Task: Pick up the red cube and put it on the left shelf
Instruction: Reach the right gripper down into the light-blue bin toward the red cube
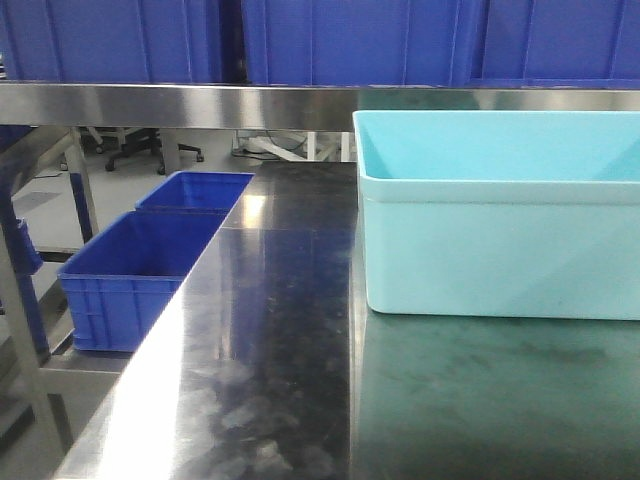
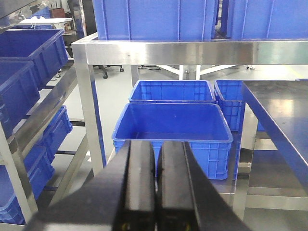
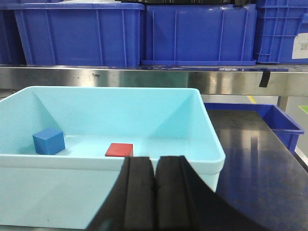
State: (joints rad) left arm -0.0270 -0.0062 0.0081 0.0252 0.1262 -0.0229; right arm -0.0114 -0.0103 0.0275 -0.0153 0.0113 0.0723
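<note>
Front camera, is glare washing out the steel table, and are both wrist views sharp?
Front view: a white glare streak burns out the left edge of the table; the pale tub is readable. Left wrist view: even light, blue crate sharp, the shut left gripper dark and soft. Right wrist view: red cube crisp, right gripper a dark blur.

The red cube [image 3: 119, 149] was small, with a flat top and sharp edges. It sat upright on the floor of a pale turquoise tub [image 3: 208, 126], close to the near wall and about midway between left and right. That wall hid its lower part. The left shelf [image 2: 38, 113] stood at the left of the scene. It was a steel rack with sloping rails, and at least 2 tiers held ribbed blue crates [image 2: 29, 48].
</note>
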